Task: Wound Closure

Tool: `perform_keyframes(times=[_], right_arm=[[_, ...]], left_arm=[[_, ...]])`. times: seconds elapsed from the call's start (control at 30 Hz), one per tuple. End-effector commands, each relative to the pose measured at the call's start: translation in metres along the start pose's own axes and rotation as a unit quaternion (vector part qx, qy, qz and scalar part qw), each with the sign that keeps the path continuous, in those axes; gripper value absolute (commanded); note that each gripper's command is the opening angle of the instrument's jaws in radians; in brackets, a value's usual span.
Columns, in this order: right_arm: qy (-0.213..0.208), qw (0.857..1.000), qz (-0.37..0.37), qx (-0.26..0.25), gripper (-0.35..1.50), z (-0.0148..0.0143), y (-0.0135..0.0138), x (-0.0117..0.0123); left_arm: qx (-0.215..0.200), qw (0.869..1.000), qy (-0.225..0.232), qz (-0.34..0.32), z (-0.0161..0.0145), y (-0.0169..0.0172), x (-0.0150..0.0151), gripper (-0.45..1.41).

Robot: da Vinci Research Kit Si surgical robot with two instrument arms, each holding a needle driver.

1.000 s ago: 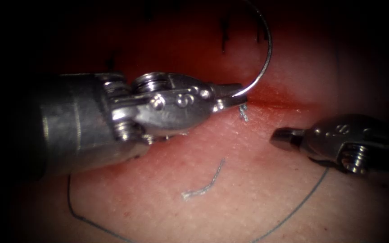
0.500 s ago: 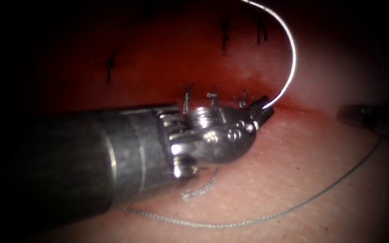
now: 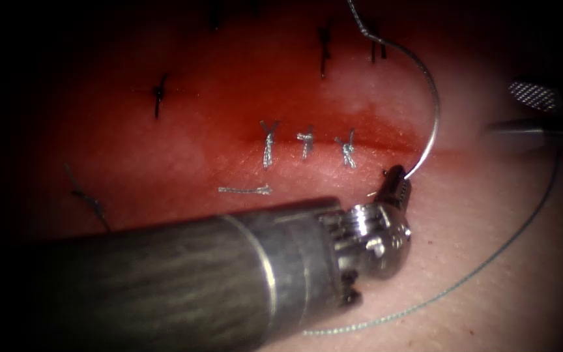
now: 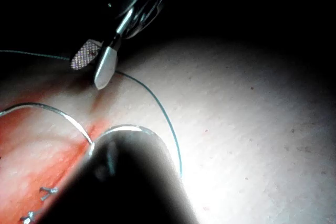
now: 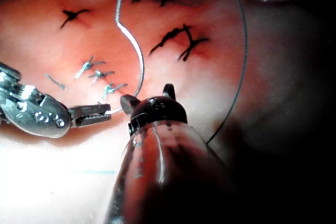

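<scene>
My left tool (image 3: 395, 181) comes in from the lower left, and its jaws are shut on the curved needle (image 3: 435, 111) close to its point. The needle arcs up free of the tissue (image 3: 184, 150), over the right end of the cut (image 3: 418, 148). Thread (image 3: 490, 261) leaves its upper end, and a long run lies across the lower right. My right tool (image 3: 522, 116) stands far right with open jaws that hold nothing. The left wrist view also shows the right tool (image 4: 94, 64) open above the thread (image 4: 168, 119). The right wrist view shows the left tool (image 5: 92, 114) gripping the needle (image 5: 137, 61).
Three knotted stitches (image 3: 306, 141) close the cut left of the needle. A cut end of thread (image 3: 245, 190) lies below them. Dark stitch marks (image 3: 158, 94) sit further up and left. Red fluid stains the tissue around the cut.
My left tool swung down and to the right with the needle still in its jaws, uncovering the three stitches. The right tool drew back to the right and opened its jaws.
</scene>
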Motion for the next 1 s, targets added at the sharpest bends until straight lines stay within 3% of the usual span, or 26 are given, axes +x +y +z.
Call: perform_keyframes(times=[0.03, 0.17, 0.33, 0.73, 0.93, 1.0], right_arm=[[-0.002, 1.0, -0.016, -0.009, 1.15, 0.0015, -0.0014, 0.0008], [-0.012, 0.995, -0.066, -0.072, 1.09, 0.0026, -0.0025, 0.0016], [-0.02, 0.987, -0.112, -0.111, 1.09, 0.0046, -0.0033, 0.0026], [-0.03, 0.982, -0.143, -0.12, 1.06, 0.0074, -0.0052, 0.0029], [-0.033, 0.981, -0.149, -0.123, 0.88, 0.0083, -0.005, 0.0025], [-0.033, 0.98, -0.152, -0.123, 0.67, 0.0084, -0.005, 0.0025]], left_arm=[[0.005, 1.0, -0.001, 0.0, 0.0006, 0.0001, 0.0005, -0.45], [0.018, 1.0, -0.007, 0.013, 0.0003, 0.0001, 0.0007, -0.45], [0.026, 0.999, -0.009, 0.026, -0.0002, 0.0003, 0.0011, -0.45], [0.033, 0.998, -0.014, 0.045, -0.0002, 0.0008, 0.0013, -0.45], [0.034, 0.998, -0.015, 0.053, -0.0002, 0.0009, 0.0013, -0.45], [0.035, 0.998, -0.015, 0.053, -0.0002, 0.0009, 0.0013, -0.45]])
